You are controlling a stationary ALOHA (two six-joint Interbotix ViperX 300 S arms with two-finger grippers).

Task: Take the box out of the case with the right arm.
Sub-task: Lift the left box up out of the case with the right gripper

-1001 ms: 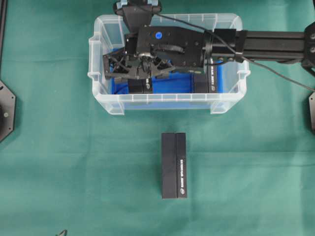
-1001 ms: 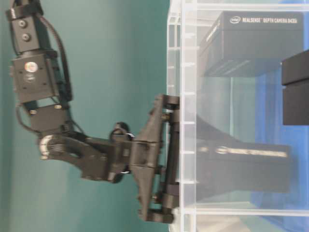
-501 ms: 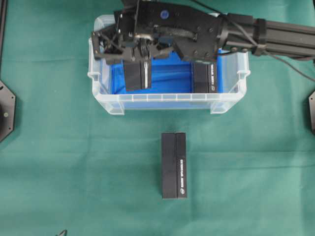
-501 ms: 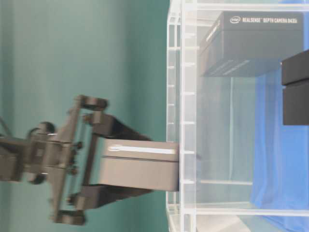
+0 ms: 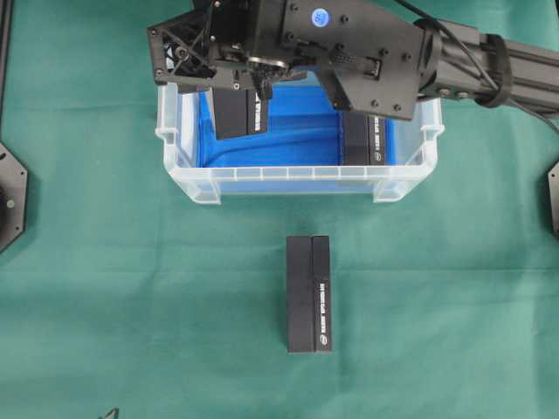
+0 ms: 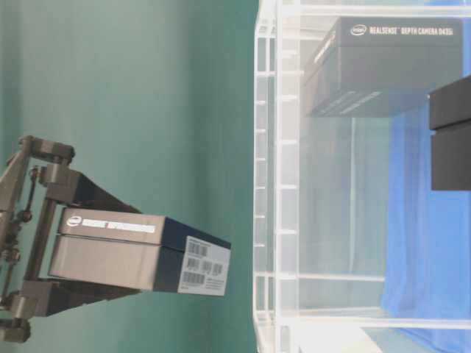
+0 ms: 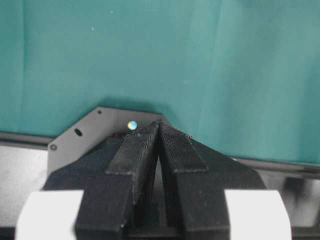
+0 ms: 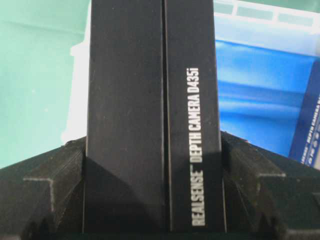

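Overhead view, left to right: a dark base plate (image 5: 10, 199) sits at the left edge of the green cloth (image 5: 131, 297). The left gripper (image 7: 159, 131) shows only in its own wrist camera, fingers (image 7: 135, 150) pressed together tip to tip, nothing between them, hanging over the cloth and the plate. Next, the case (image 5: 297, 182), clear plastic with a blue floor, sits at the upper middle of the cloth. The right gripper (image 5: 238, 74) hangs over the case's left half, jaws spread wide and clamped on the two long sides of a black box (image 5: 236, 112). The table-level view shows that box (image 6: 140, 254) wholly clear of the case's rim (image 6: 276, 184), apart from the wall, tilted a little, its barcode end toward the case. The wrist camera reads "REALSENSE DEPTH CAMERA D435i" on the held box (image 8: 152, 115). A second black box (image 5: 367, 140) lies inside the case at its right side, partly hidden under the right arm (image 5: 472, 65), which reaches in from the right edge. Below the case, well apart from it, a third black box (image 5: 309, 293) lies flat on the cloth, long axis running top to bottom. Another dark plate (image 5: 553, 199) sits at the right edge.
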